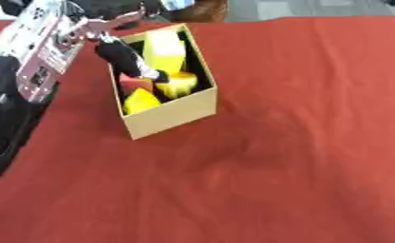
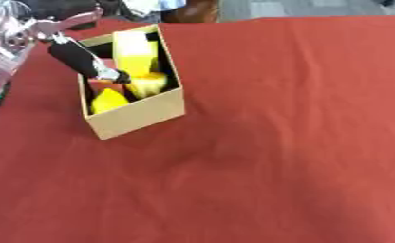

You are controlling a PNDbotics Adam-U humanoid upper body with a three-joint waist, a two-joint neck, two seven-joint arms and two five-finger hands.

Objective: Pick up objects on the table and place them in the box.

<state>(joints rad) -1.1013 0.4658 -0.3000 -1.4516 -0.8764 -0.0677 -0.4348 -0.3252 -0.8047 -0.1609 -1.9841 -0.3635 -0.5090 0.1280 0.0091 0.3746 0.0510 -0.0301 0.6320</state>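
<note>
The box (image 1: 169,111), an open tan cardboard carton, stands on the desk (image 1: 300,142) in the upper left part of both eye views, turned askew so that one corner points toward the camera. The desk is covered with a red cloth that shows soft creases and fills nearly the whole picture. The robot's left arm (image 1: 39,52), silver and black, comes in from the upper left corner and slants down toward the box. Its left hand (image 1: 126,58) reaches over the box's left wall, with dark fingers (image 1: 147,72) stretched down into the opening; they look fairly straight, and their tips lie close to the things inside. Whether they pinch anything cannot be told from these views.

Inside the box, a tall pale yellow block (image 1: 164,50) leans at the far end. Nearer the middle sits a rounded yellow and orange object (image 1: 180,84), just beside the fingertips. A small red piece (image 1: 134,83) lies against the left wall, under the fingers. At the near end rests a bright yellow pointed shape (image 1: 140,100), touching the front wall.

The robot's right hand shows in neither view. The dark shape (image 1: 1,137) at the left edge is part of the left arm.
</note>
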